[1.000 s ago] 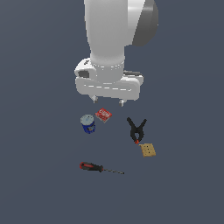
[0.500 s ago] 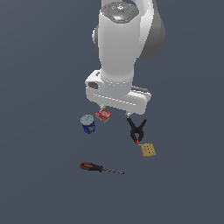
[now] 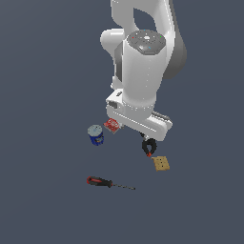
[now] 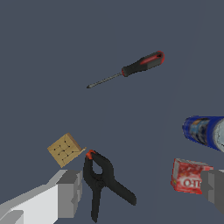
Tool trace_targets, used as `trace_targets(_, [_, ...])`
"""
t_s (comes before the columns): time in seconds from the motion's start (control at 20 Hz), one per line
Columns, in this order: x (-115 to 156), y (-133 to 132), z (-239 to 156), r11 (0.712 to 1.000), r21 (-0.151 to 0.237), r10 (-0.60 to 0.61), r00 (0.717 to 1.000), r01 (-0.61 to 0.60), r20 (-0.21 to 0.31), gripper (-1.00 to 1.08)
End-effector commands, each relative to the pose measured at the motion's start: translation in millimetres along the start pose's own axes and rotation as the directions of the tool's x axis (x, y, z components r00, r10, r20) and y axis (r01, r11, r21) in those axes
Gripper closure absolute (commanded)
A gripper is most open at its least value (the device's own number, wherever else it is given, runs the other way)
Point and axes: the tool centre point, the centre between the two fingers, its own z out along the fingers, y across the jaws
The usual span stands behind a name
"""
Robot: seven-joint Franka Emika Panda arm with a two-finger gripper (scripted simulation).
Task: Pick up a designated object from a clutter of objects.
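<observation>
The designated object, a small tan square block (image 3: 161,163) (image 4: 64,149) with rows of dots, lies flat at the exterior view's right end of the clutter of objects. Just beside it lies the black clamp (image 3: 148,146) (image 4: 103,181) with orange tips. My gripper (image 4: 140,192) is open and holds nothing; its grey fingers (image 4: 69,194) stand wide apart, one near the block and clamp, the other by the red box (image 4: 189,176). In the exterior view the white hand (image 3: 140,120) hangs above the clamp and hides all but the tips of the fingers.
A blue can (image 3: 96,135) (image 4: 204,132) with a grey lid stands on the exterior view's left, the red box (image 3: 112,125) beside it. A red-and-black-handled screwdriver (image 3: 102,181) (image 4: 131,68) lies nearer the camera. The floor is plain dark grey.
The arm has come down and shifted toward the exterior view's right, from above the red box to over the clamp. No object has moved.
</observation>
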Motion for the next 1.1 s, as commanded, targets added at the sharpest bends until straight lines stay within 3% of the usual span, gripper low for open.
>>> trace_targets(0.0, [0, -9, 9, 0.999, 0.000, 0.053, 0.999, -0.053, 0.001, -0.92])
trace_targets(0.5, [-5, -43, 47, 0.966, 0.000, 0.257, 0.966, -0.257, 0.003, -0.92])
trace_targets(1.05, [-16, -79, 91, 0.883, -0.002, 0.469, 0.883, -0.469, 0.006, -0.92])
